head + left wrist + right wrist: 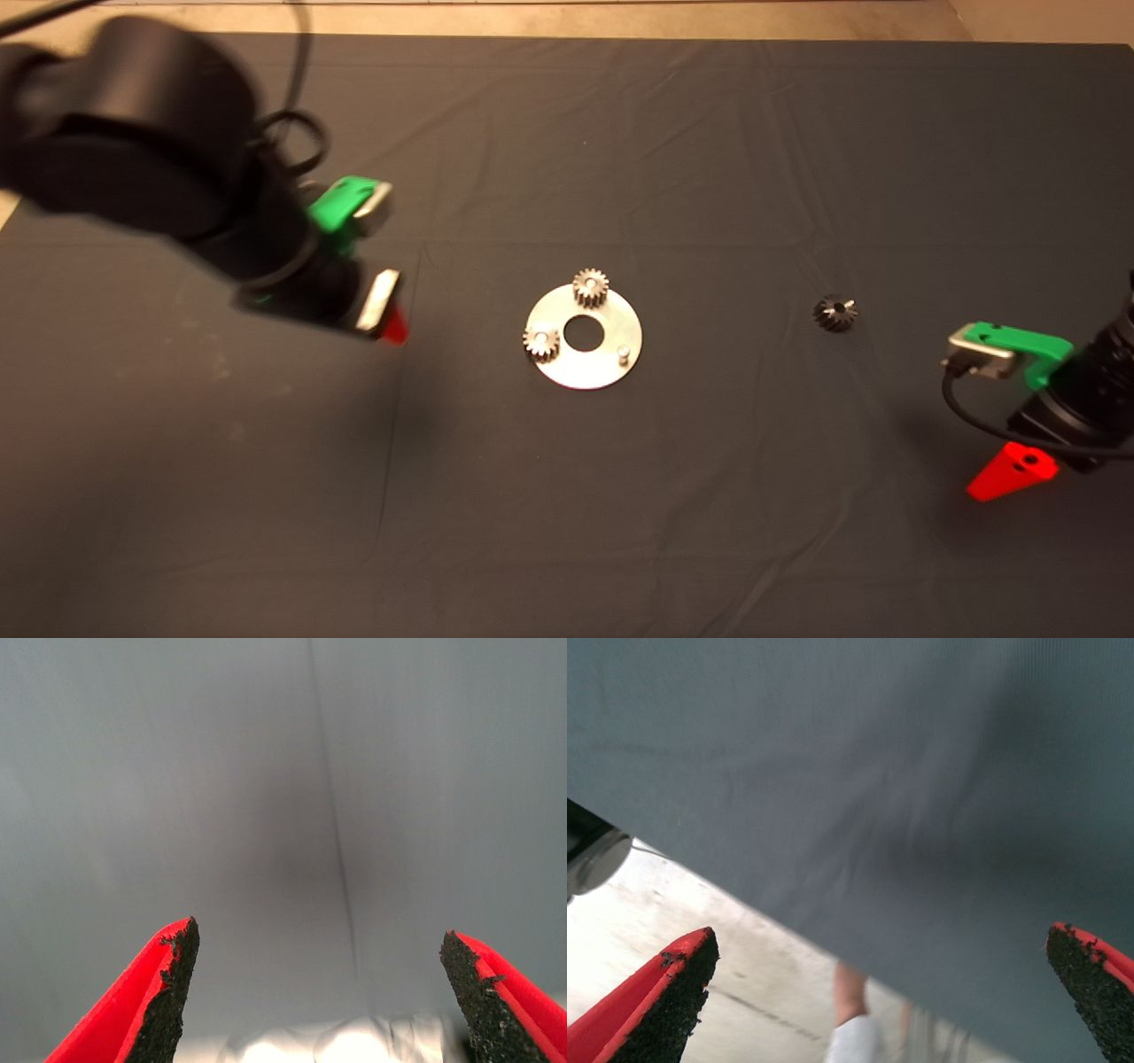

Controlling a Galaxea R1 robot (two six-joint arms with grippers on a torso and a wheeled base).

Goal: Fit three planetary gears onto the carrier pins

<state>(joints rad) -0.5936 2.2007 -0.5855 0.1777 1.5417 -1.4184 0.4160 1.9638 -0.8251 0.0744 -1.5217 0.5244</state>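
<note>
The shiny round disc [585,368] lies mid-mat. Two silver planetary gears sit on carrier pins: one at the disc's far edge [590,287], one at its left [541,341]. The third pin [624,353], at the right, is bare. A small dark toothed gear [834,313] lies on the mat well right of the disc. My left gripper [390,323] hovers left of the disc; its wrist view shows it [319,948] open and empty over bare mat. My right gripper [1010,470] is moving at the lower right, open and empty [881,943].
The dark mat [709,496] has creases. The left arm's black body [142,133] and cable hang over the far left. In the right wrist view the mat's edge [797,939] gives onto the floor, where a person's leg [850,988] shows.
</note>
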